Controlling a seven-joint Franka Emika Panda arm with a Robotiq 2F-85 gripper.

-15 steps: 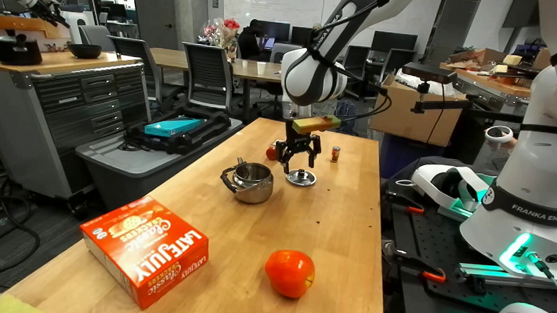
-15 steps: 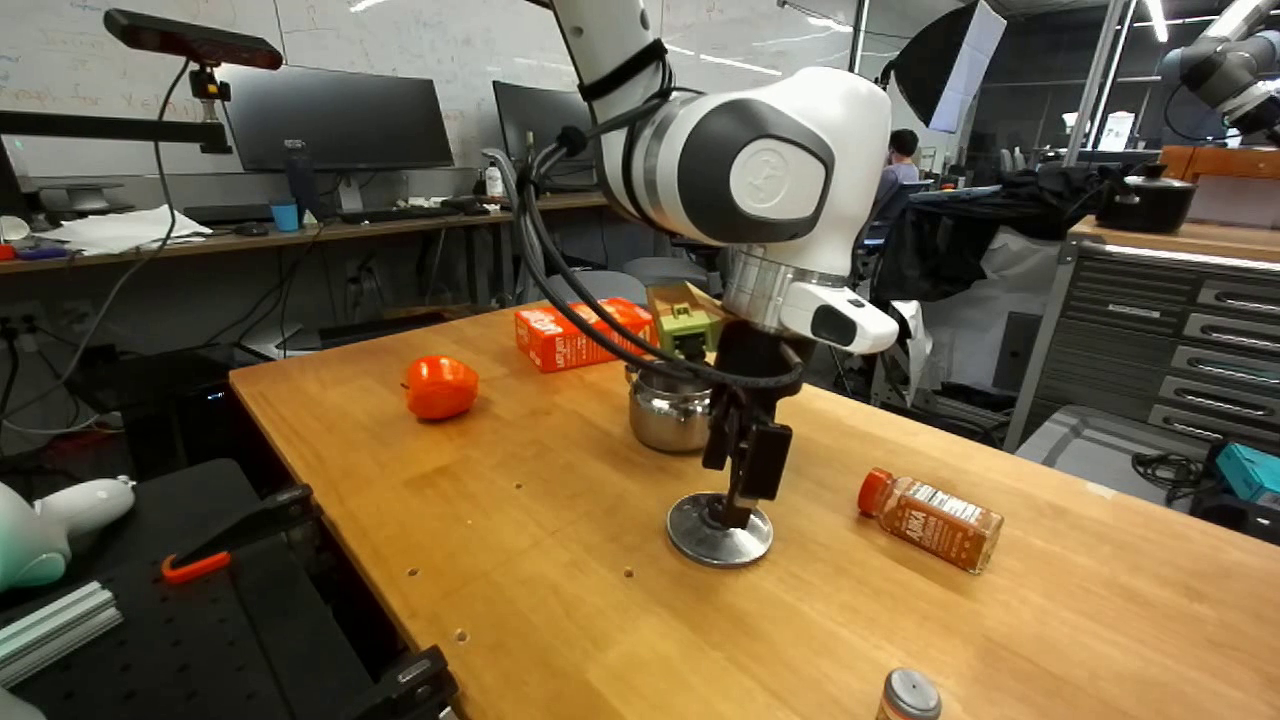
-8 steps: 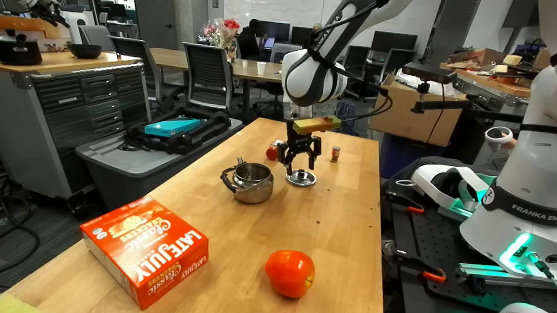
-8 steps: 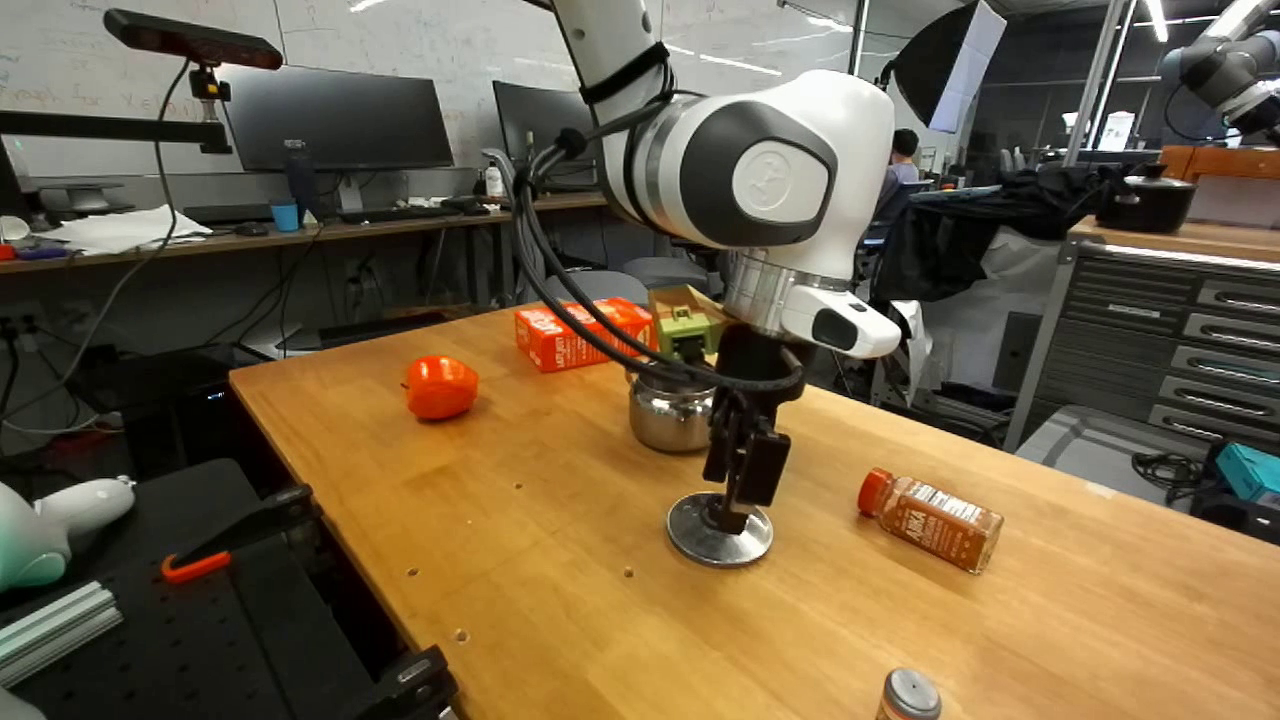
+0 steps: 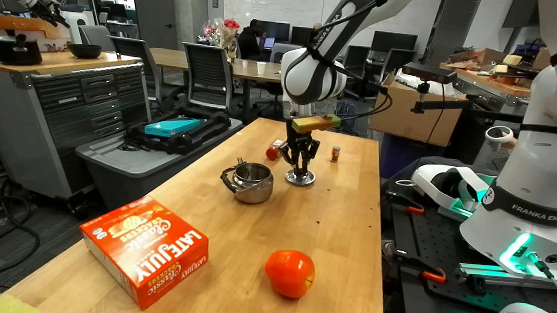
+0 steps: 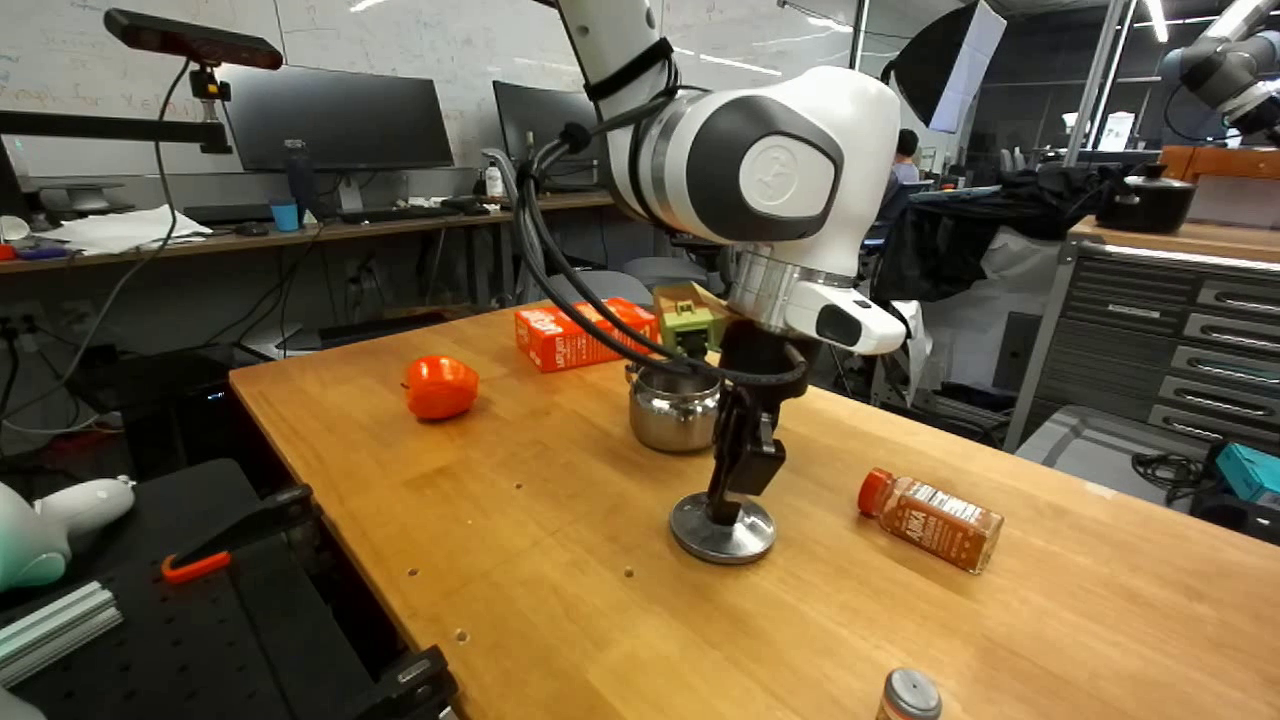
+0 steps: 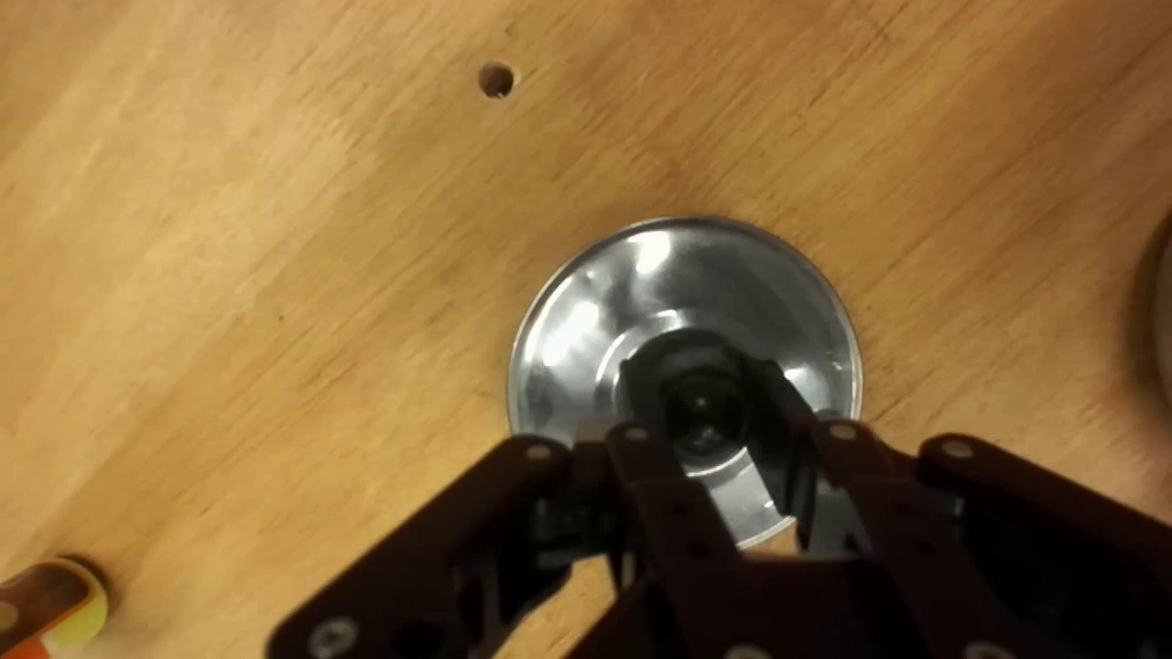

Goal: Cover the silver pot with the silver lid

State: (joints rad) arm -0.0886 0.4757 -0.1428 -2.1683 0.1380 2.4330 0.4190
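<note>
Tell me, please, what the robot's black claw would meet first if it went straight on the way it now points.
Most likely the round silver metal lid: the black claw points down at it, closed about its dark knob. Whether any gap lies beneath the claw's tips is unclear.

In an exterior view, the glossy orange-red rectangular cardboard box [image 5: 144, 250] reads "LATEJULY" in large white capitals, with "Classic" and "CRACKERS" beside it on the top face and "LATEJULY" again, in smaller letters, on the side. "FRANKA EMIKA" stands in white letters on the broad black band [image 5: 529, 210] around the white, rounded robot base [image 5: 486, 232], and along the white-and-black robot arm [image 5: 332, 34]. In an exterior view, white lettering on the clear, square-sided, red-capped bottle [image 6: 935, 522] and handwriting on the wide white wall board [image 6: 60, 80] are too unclear to read.
</note>
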